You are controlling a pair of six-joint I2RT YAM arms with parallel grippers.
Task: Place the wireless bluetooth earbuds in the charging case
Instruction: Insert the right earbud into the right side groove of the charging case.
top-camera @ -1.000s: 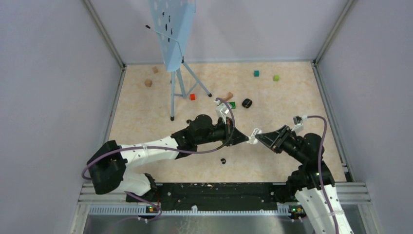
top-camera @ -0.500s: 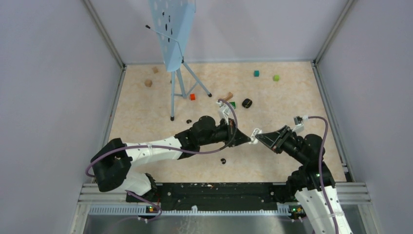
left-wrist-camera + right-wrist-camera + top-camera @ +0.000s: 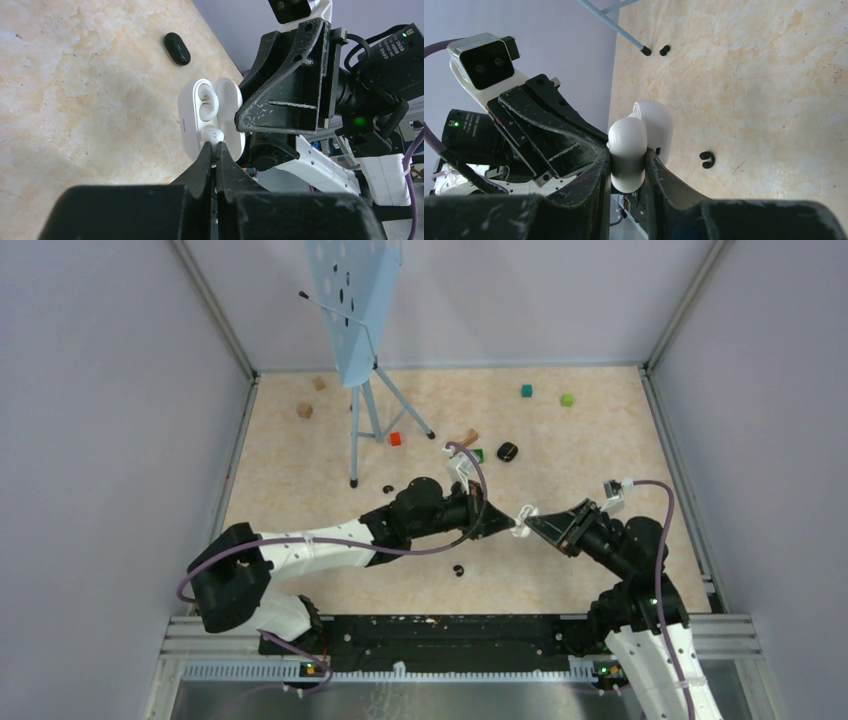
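The white bud [image 3: 212, 134] is pinched at the tips of the left gripper [image 3: 216, 150], whose jaws are nearly together. It is pressed at the mouth of the lower well of the open case [image 3: 187, 117]. The case is clamped across its open lid by the right gripper [image 3: 628, 159] and held in the air between the 2 arms. A seated bud [image 3: 206, 97] appears to fill the upper well already.

So 1 white bud is judged done, and the other is at its well but not yet released. Seating it and letting go are left, and perhaps shutting the lid.

A black bud [image 3: 458, 570] is seen loose near the arms, and a further black bud [image 3: 387, 488] by the stand's foot.

The table [image 3: 300, 470] is beige and marbled. A black oval thing [image 3: 507, 451] lies farther back. A blue stand [image 3: 355, 310] and scattered cubes [image 3: 567, 399] are seen toward the rear. The space is closed in by plain pale walls with metal posts.
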